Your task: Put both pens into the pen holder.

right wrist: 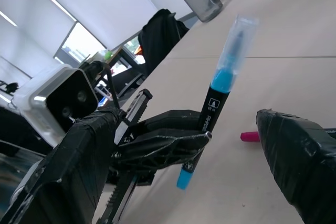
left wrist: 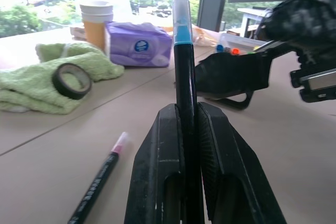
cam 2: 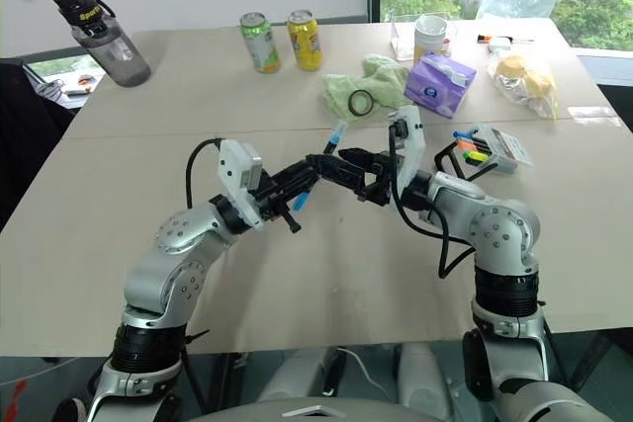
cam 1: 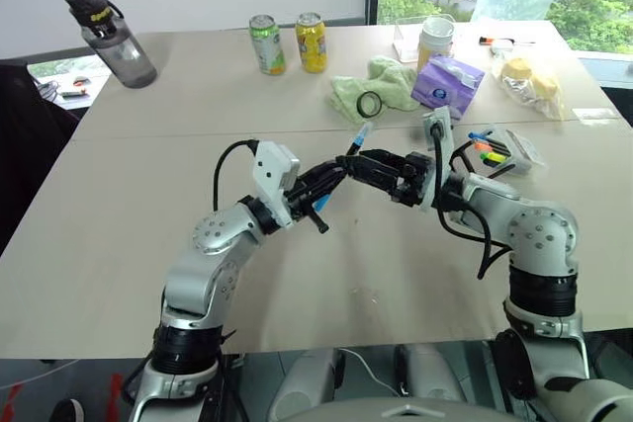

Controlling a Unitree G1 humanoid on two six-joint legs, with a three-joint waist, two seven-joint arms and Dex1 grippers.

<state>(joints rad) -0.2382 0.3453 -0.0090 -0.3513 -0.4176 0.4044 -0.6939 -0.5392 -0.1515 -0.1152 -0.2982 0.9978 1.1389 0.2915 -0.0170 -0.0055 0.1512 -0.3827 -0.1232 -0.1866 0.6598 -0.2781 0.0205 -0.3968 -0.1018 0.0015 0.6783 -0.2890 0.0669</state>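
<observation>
Left hand (cam 1: 331, 177): clamped on blue-ended pen (left wrist: 184, 66), raised mid-tabletop (cam 1: 119, 244). Right hand (cam 1: 361, 163): spread, alongside it. Pink-ended pen (left wrist: 102, 177): lying on tabletop. Pen holder (cam 1: 502, 148): far right. Step: likely handover; next, right hand must close on pen.

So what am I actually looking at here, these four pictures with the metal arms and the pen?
It is a two-armed humanoid robot at a table. Two pictures look down from its head; the other two come from cameras on its wrists. The left end effector is shut on the blue-ended pen, holding it up. The right end effector is open, close beside that pen. The pink-ended pen lies on the table. The pen holder, with coloured markers inside, sits to the robot's right. Further back are two cans, a water bottle, a green cloth with a tape roll on it, and a purple tissue pack.
</observation>
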